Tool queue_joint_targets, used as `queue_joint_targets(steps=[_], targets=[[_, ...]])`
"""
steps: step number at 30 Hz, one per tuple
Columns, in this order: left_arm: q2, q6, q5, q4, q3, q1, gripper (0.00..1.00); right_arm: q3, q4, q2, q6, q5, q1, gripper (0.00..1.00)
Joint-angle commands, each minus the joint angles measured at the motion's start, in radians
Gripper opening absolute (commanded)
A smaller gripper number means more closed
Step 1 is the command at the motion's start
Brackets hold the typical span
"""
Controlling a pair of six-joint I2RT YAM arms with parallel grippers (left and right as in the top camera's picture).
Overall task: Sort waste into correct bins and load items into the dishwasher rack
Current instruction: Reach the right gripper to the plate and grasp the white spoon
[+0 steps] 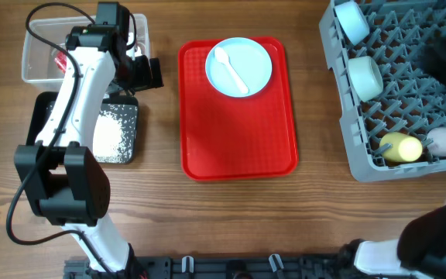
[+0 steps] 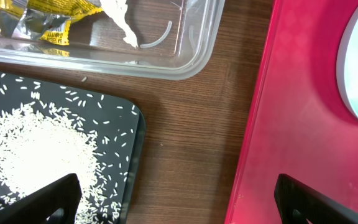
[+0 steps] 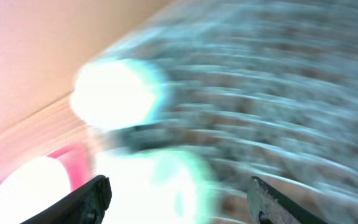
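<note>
Loading looks to be your step: right gripper jaws apart over the dishwasher rack, left gripper wide apart too — plate and spoon lie on the red tray; you'd fetch those next.

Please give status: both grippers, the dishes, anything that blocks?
Left gripper open, empty, above table. Right gripper jaws apart over dishwasher rack, view blurred. Plate and spoon not yet loaded, on red tray. Nothing seen blocking.
</note>
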Motion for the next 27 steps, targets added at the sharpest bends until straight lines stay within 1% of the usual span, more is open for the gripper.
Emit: queue_joint_targets(steps=[1,3,5,7,8,11,13,16,22,27], targets=[[0.008,-0.013,0.008,0.000,-0.005,0.006,1.00,0.013,0.043,-0.001,-0.021,0.042,0.339,0.76],[0.008,-0.013,0.008,0.000,-0.005,0.006,1.00,0.013,0.118,0.038,0.000,0.118,0.489,0.77],[0.008,-0.013,0.008,0.000,-0.005,0.006,1.00,0.013,0.262,0.129,0.031,0.234,0.656,0.77],[0.008,-0.013,0.008,0.000,-0.005,0.006,1.00,0.013,0.357,0.213,0.057,0.295,0.728,0.77],[0.008,-0.013,0.008,0.000,-0.005,0.006,1.00,0.013,0.404,0.263,0.057,0.294,0.750,0.77],[0.008,-0.013,0.008,0.000,-0.005,0.006,1.00,0.013,0.488,0.396,0.075,0.283,0.772,0.77],[0.008,-0.013,0.008,0.000,-0.005,0.006,1.00,0.017,0.485,0.491,0.070,0.264,0.771,0.76],[0.008,-0.013,0.008,0.000,-0.005,0.006,1.00,0.017,0.439,0.553,0.021,0.264,0.770,0.76],[0.008,-0.013,0.008,0.000,-0.005,0.006,1.00,0.017,0.391,0.615,-0.031,0.268,0.766,0.75],[0.008,-0.013,0.008,0.000,-0.005,0.006,1.00,0.017,0.248,0.644,-0.046,0.268,0.762,0.72]])
